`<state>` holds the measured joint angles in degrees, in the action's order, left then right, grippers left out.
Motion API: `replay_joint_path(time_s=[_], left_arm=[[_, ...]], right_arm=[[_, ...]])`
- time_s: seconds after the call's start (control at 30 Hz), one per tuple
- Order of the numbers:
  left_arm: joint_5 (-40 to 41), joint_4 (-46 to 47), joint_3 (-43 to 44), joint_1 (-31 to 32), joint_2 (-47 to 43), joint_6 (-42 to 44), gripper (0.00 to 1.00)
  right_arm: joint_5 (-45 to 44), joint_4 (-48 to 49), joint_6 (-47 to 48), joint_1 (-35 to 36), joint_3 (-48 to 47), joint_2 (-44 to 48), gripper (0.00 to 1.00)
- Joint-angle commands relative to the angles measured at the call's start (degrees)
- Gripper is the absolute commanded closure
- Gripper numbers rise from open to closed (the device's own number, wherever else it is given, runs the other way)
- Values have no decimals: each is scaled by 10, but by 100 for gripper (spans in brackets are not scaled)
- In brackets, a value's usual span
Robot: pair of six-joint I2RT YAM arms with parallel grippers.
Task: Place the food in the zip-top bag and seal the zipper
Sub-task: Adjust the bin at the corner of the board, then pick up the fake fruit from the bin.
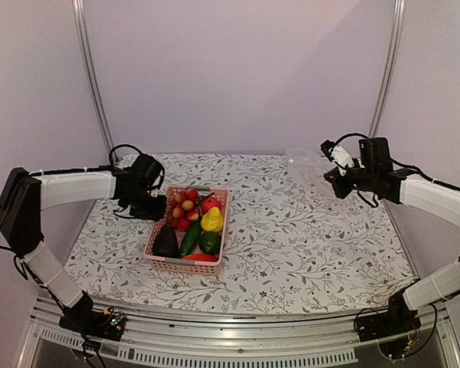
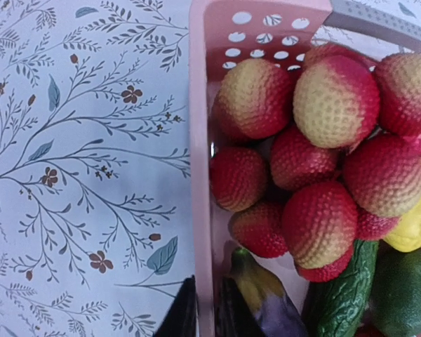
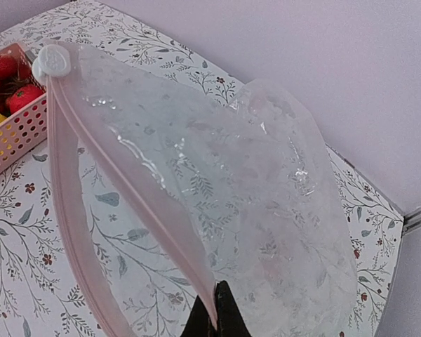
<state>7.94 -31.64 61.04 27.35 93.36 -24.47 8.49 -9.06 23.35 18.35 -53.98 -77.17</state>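
Left gripper empty over basket wall, bag held open

My left gripper (image 2: 202,319) is moving over the left wall of the pink basket (image 2: 200,140), opening and holding nothing. All the food (image 1: 192,222) lies inside that basket: bumpy red-and-yellow fruits (image 2: 323,140) at the far end, and nearer me the eggplant (image 2: 266,302), cucumber (image 2: 340,295) and yellow pear-shaped fruit (image 2: 414,217).

Well to the right of the basket, my right gripper (image 3: 214,319) is clenched on the zip-top bag (image 3: 266,210), which hangs above the floral table (image 1: 307,238). My fingers pinch the pink zipper (image 3: 137,189). The bag's mouth gapes towards the basket, with the white slider (image 3: 50,62) at the zipper's basket-side end.
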Motion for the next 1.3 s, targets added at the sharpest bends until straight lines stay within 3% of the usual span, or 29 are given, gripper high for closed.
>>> replay_joint_path(time_s=[0.0,0.07,0.13,0.37,0.6,0.93,1.27], left_arm=[[12,25,-28,-3,-33,-24,72],[28,17,-26,-2,-43,-23,60],[42,5,-15,2,-55,-20,54],[83,14,42,88,-97,29,44],[71,38,100,169,-46,51,31],[80,30,164,195,75,9,34],[61,30,206,197,137,0,38]], right_arm=[[-8,-2,-2,2,4,-8,100],[-9,-2,-2,1,4,-10,100],[-9,-3,-2,1,4,-9,100],[-14,-3,2,2,4,-9,100],[-16,-2,5,1,5,-7,100],[-16,-3,7,1,5,-6,100],[-20,-3,8,1,6,-8,100]])
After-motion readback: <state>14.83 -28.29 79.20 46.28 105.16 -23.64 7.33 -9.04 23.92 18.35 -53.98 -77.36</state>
